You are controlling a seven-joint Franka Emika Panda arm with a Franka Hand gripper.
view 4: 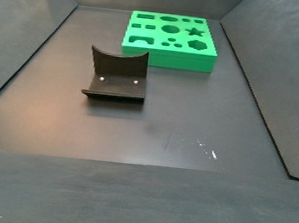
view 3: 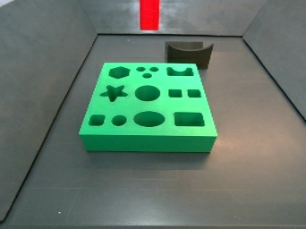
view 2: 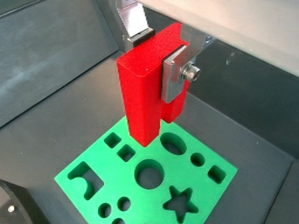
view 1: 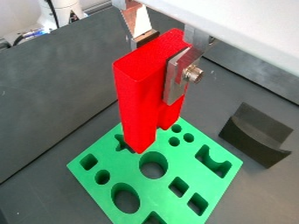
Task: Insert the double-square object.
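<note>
The double-square object (view 1: 149, 96), a smooth bright red plastic piece with flat square-edged faces, hangs upright in the air above the green block (view 1: 176, 188); in both wrist views its lower end is clear of the block's top. The gripper (view 2: 158, 70) pinches it near its upper end: a flat silver finger plate (view 2: 177, 72) lies pressed against one red side, the opposite finger showing at the far side, only its tip hidden.

In a side view only the piece's lower part (view 3: 149, 13) shows, at the 12 o'clock edge of the frame, above and behind the block.

The green block (view 3: 149, 103) is a thick matte slab whose top is cut with many openings: round holes, squares, an oval, a hexagon, a star (view 3: 114, 92) and a notched shape. It rests flat on the dark grey floor (view 3: 156, 192).

At about 1 o'clock from the block in that side view sits a dark grey curved block (view 3: 188, 55), just beside the green slab's far edge. In a side view its concave scooped face (view 4: 116, 75) shows, close to the slab (view 4: 171, 40).
</note>
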